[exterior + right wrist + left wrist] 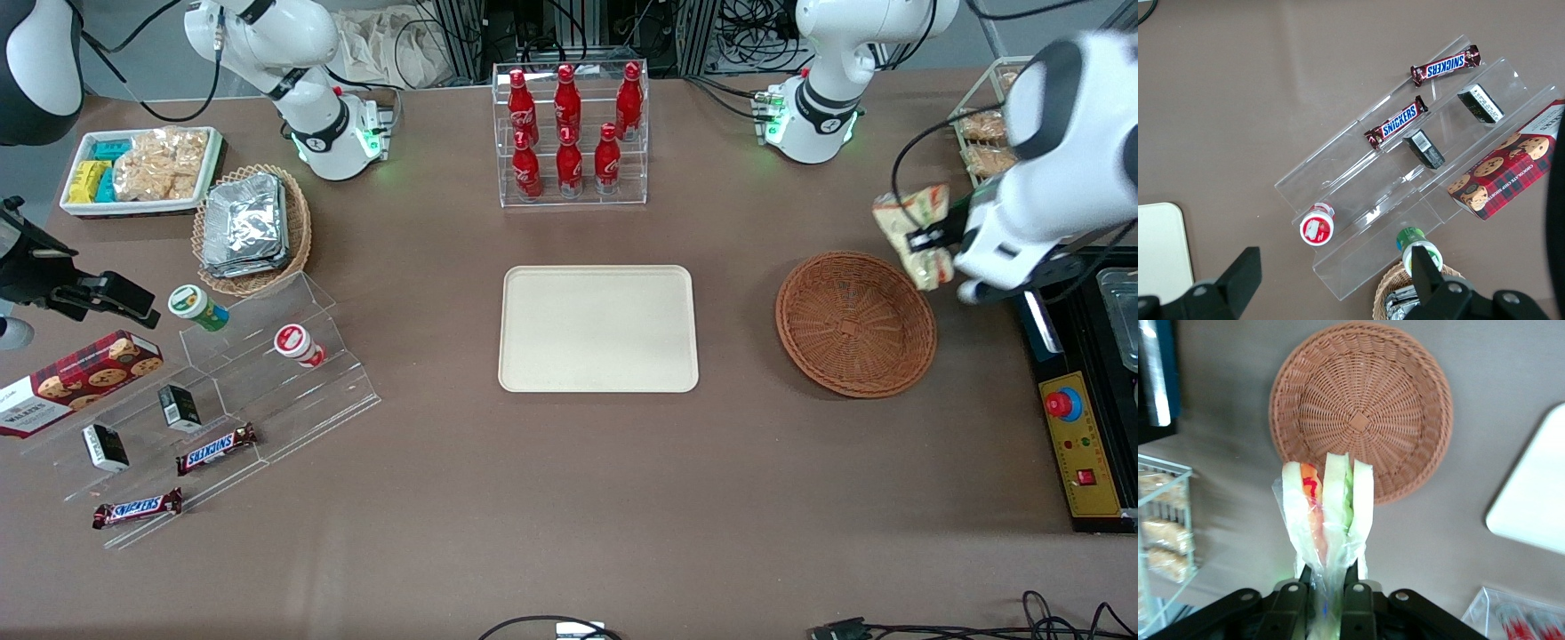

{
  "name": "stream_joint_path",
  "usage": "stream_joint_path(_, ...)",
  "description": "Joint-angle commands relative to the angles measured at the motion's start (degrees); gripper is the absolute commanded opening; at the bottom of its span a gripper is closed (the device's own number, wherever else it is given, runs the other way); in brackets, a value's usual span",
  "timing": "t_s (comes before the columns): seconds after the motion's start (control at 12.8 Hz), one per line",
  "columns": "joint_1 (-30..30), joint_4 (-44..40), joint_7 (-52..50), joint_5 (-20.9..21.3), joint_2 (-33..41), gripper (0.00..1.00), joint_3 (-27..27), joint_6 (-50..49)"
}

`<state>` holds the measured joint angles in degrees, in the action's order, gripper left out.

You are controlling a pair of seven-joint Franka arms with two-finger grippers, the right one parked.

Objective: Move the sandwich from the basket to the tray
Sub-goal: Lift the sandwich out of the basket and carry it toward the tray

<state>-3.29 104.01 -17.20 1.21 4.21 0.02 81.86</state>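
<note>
The claw (1328,590) is clamped on the wrapped sandwich (1328,513), held in the air above the basket (855,322) rim, well apart from the tray (597,328)

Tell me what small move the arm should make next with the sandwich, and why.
Probably carry it sideways toward the tray. The gripper is shut on the sandwich, lifted clear above the basket's rim at the working arm's end, the basket has nothing in it, and the tray is bare.
</note>
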Motion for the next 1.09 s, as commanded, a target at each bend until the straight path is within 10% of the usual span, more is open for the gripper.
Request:
stream_joint_path(0.0, -0.31, -9.69, 2.78, 0.02, -3.06, 0.17, -0.02, -7.05)
stream_joint_path(1.02, -2.51, -30.63, -34.57, 5.21, -25.29, 0.21, -40.1, -6.63)
